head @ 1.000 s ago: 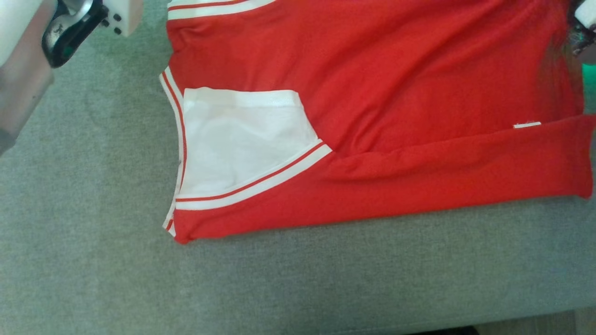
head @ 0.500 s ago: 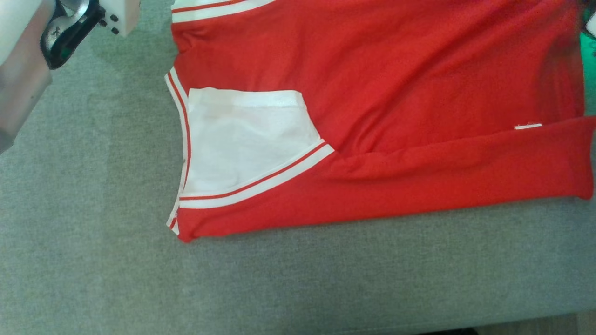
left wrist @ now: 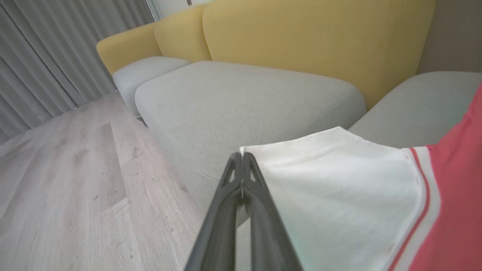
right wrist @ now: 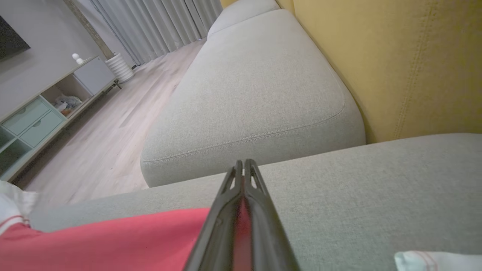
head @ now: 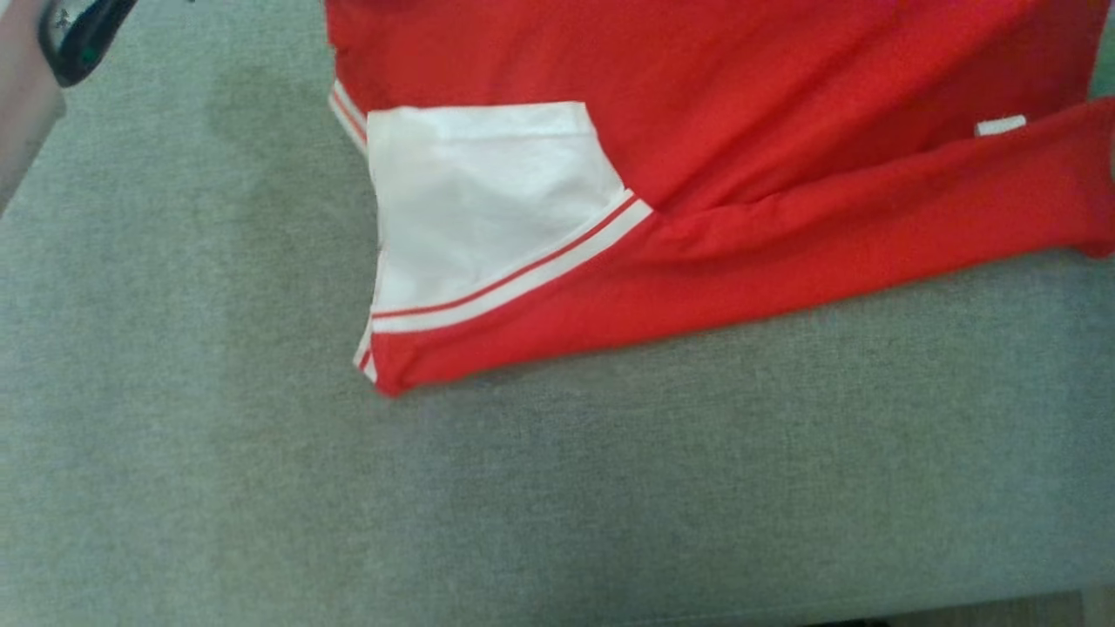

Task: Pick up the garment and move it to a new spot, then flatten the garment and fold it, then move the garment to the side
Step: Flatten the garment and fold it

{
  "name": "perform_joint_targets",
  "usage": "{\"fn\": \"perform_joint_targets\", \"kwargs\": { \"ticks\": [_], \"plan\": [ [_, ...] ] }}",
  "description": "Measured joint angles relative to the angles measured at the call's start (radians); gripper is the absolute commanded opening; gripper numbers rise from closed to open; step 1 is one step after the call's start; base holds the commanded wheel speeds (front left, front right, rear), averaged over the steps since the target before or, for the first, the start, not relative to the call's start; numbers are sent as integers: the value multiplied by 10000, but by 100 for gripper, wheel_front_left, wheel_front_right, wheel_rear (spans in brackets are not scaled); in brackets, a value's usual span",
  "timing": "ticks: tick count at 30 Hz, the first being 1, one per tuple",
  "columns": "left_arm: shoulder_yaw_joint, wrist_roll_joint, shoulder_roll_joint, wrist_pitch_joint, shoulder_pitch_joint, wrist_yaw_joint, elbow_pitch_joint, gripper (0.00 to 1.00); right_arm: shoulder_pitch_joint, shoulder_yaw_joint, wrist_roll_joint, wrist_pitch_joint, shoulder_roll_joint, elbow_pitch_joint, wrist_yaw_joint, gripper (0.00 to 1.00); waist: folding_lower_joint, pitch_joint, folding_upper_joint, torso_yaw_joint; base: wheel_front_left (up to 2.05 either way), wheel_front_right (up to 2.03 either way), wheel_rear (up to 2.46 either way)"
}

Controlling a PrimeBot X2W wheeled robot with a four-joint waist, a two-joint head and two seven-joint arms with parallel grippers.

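The garment (head: 784, 104) is a red top with a white panel (head: 488, 200) and striped white trim. It lies spread on the grey sofa seat (head: 610, 488), running off the top and right of the head view. In the left wrist view my left gripper (left wrist: 242, 155) is shut, its tips pinching the corner of the garment's white cloth (left wrist: 339, 195). My right gripper (right wrist: 244, 162) is shut too, with red garment fabric (right wrist: 113, 241) caught between its fingers above the seat. Part of my left wrist (head: 74, 35) shows at the head view's top left corner.
Yellow backrests (left wrist: 301, 45) stand behind the grey seat cushions (right wrist: 256, 86). A wooden floor (left wrist: 75, 180) lies beside the sofa, with grey curtains and a low cabinet (right wrist: 37, 113) farther off. The seat's front edge runs along the bottom right of the head view.
The garment has shifted up in the head picture. The garment's lower edge now slants up to the right. My right gripper's jaws have come together.
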Motion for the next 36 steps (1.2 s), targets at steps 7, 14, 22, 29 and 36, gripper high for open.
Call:
{"fn": "perform_joint_targets", "kwargs": {
  "ticks": [7, 14, 22, 29, 36],
  "plan": [
    [121, -123, 121, -679, 334, 0, -631, 0, 1088, 395, -90, -314, -368, 46, 0, 0, -1, -316, 1, 275, 0, 0, 0],
    [38, -226, 1091, -880, 1693, 516, -2926, 0, 1805, 531, -376, -1091, -633, 263, 0, 0, -2, -668, 0, 581, 0, 0, 0],
    [-121, -297, 2621, -755, 3307, 1960, -6364, 0, 2240, 742, -1185, -1831, -706, 828, 0, 0, -1, -898, 1, 905, 0, 0, 0],
    [-240, -295, 3486, -541, 4567, 3020, -8575, 0, 2659, 706, -1319, -2176, -702, 1129, 0, 0, -2, -1045, 1, 1089, 0, 0, 0],
    [-332, -105, 3545, -353, 5823, 3626, -9300, 0, 3366, 679, -1216, -2328, -690, 1149, 0, 0, -2, -1169, 1, 1186, 0, 0, 0]
  ]
}}
